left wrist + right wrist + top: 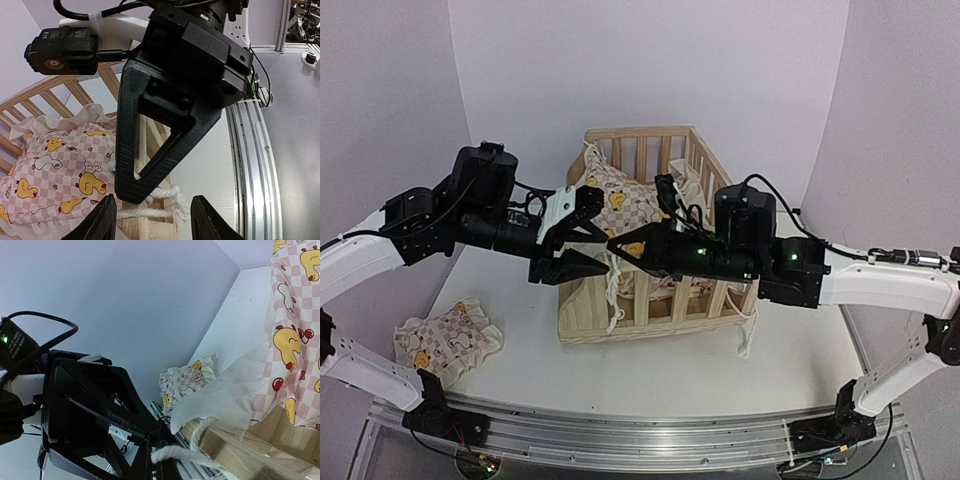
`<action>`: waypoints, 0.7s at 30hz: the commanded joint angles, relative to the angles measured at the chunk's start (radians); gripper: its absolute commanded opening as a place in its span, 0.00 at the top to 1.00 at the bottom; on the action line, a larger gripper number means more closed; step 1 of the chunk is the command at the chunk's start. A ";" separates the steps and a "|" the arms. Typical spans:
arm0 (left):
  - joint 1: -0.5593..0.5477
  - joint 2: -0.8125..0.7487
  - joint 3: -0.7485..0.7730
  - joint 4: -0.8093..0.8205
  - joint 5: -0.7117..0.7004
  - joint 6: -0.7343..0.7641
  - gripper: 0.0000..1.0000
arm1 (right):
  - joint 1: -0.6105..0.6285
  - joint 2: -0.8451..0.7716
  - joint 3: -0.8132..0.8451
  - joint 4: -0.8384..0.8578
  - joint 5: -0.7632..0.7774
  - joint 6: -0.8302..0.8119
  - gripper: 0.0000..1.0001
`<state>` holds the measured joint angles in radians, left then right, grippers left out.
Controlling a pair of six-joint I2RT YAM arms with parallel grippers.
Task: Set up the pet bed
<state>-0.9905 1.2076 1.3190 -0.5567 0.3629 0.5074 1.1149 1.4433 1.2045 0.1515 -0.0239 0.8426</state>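
Note:
The pet bed's pine frame (665, 315) stands mid-table, and its checked duck cushion (620, 205) is draped over the front left corner. My right gripper (132, 189) is shut on a white tie string (162, 194) beside a corner slat (144, 145). The right wrist view has that string's end (182, 456) pinched between the right gripper's (156, 462) fingers, next to the wooden rail (240, 447). My left gripper (154, 216) is open just below the string, one fingertip on each side, holding nothing. From above, the left gripper (592, 252) and the right gripper (616, 246) meet tip to tip at the corner.
A small matching duck pillow (448, 340) lies on the table at the near left, also visible as the pillow (192, 382) in the right wrist view. A metal rail (640, 430) runs along the near table edge. Another tie string (748, 335) hangs off the bed's front right corner.

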 commanded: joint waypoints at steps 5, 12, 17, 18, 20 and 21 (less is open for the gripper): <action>-0.003 0.040 -0.011 0.056 0.024 -0.139 0.57 | -0.004 -0.058 -0.037 0.121 -0.048 0.005 1.00; -0.003 0.063 -0.015 0.051 0.046 -0.164 0.65 | -0.004 -0.055 -0.051 0.165 -0.056 0.006 1.00; -0.003 0.070 -0.017 0.071 0.056 -0.178 0.74 | -0.004 -0.050 -0.053 0.186 -0.062 0.006 1.00; -0.002 0.070 -0.017 0.074 0.058 -0.179 0.78 | -0.004 -0.048 -0.053 0.189 -0.065 0.006 1.00; -0.002 0.071 -0.018 0.078 0.067 -0.184 0.86 | -0.004 -0.046 -0.052 0.191 -0.068 0.006 1.00; -0.003 0.070 -0.018 0.080 0.072 -0.186 0.91 | -0.004 -0.047 -0.054 0.191 -0.067 0.005 1.00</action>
<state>-0.9874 1.2755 1.3064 -0.5318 0.3916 0.3370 1.1149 1.4283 1.1431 0.2469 -0.0789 0.8464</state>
